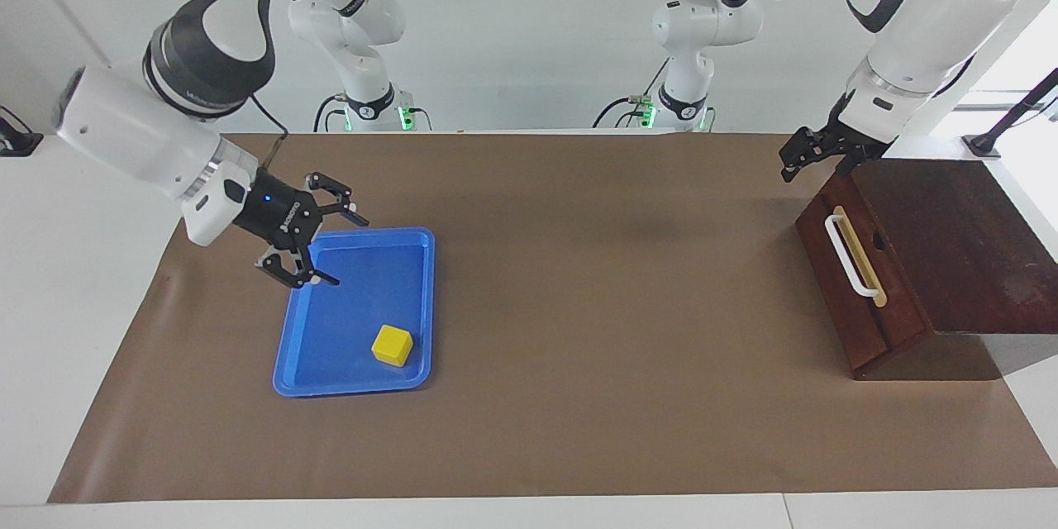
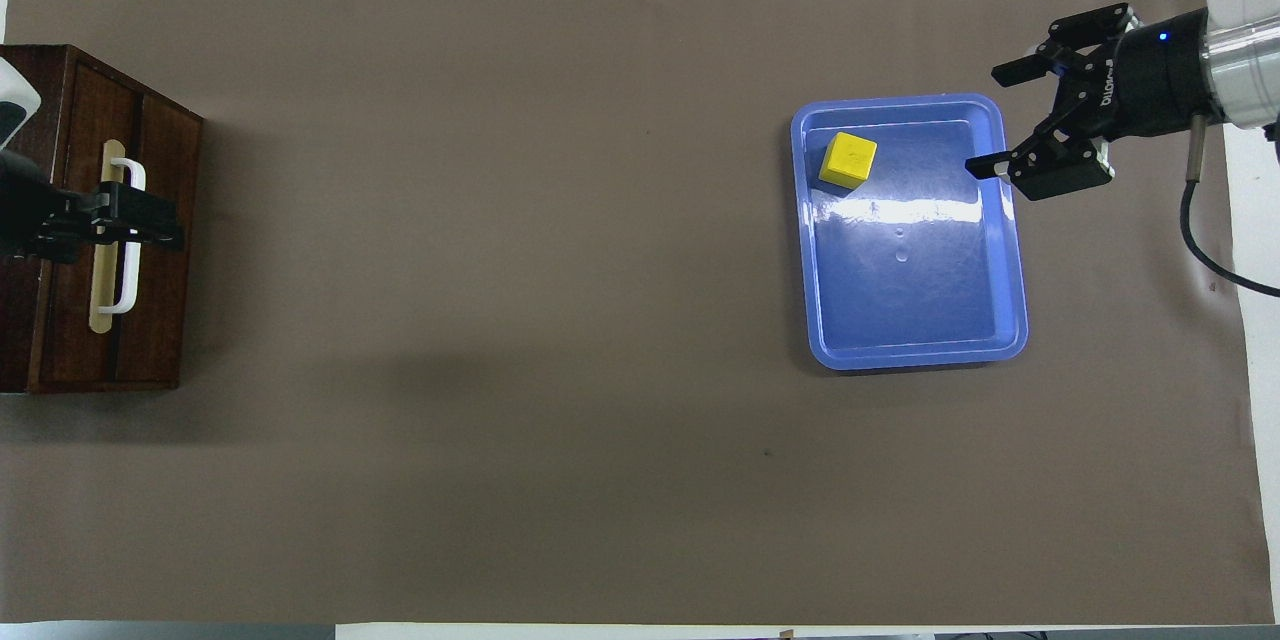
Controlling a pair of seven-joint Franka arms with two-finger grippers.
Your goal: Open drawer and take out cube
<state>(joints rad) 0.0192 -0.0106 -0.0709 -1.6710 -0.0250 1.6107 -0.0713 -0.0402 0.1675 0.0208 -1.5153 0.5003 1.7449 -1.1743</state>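
Hovering open over the tray's (image 1: 417, 244) edge, my right gripper (image 1: 318, 240) holds nothing; the cube (image 1: 392, 345) already lies in the tray. My left gripper (image 1: 806, 155) (also open) waits above the shut drawer (image 1: 860, 273); withdraw cleanly.

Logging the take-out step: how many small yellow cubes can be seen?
1. The small yellow cube lies in the flat blue plastic tray. The dark wooden drawer is shut, so more could be hidden inside.
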